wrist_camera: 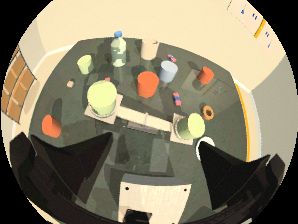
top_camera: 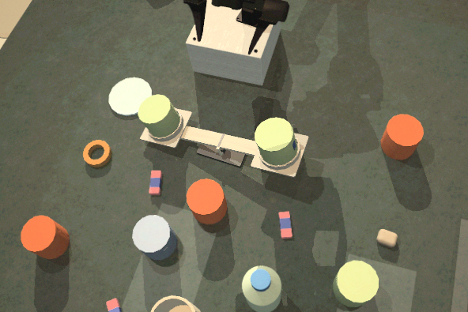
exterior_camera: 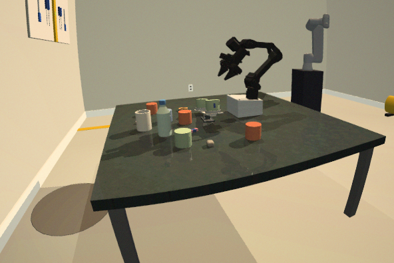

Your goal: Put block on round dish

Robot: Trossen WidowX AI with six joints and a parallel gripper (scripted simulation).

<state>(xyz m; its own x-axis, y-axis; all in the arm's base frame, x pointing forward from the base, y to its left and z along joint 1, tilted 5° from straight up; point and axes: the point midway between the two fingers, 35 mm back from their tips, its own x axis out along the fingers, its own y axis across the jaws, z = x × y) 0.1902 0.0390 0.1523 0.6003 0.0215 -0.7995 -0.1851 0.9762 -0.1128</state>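
My gripper (top_camera: 224,46) (exterior_camera: 222,77) (wrist_camera: 157,142) is wide open and empty, high above the white base block's front edge, short of the balance. The wooden balance (top_camera: 241,144) (wrist_camera: 159,123) carries a light-green upside-down cup on each end. The left cup (top_camera: 158,113) (wrist_camera: 194,126) stands beside the round white dish (top_camera: 123,97). The right cup (top_camera: 275,139) (wrist_camera: 102,98) has a small blue mark. The balance looks tilted, with the left cup's end lower and the right cup's end higher. The block is not visible. The dish's top shows no object.
Orange cups (top_camera: 205,198) (top_camera: 402,135) (top_camera: 43,235), a blue-grey cup (top_camera: 153,235), a bottle (top_camera: 261,291) and another green cup (top_camera: 356,283) stand around the balance. An orange ring (top_camera: 87,153), pink-and-blue bars (top_camera: 155,182) (top_camera: 285,224) and a tan piece (top_camera: 387,238) lie low.
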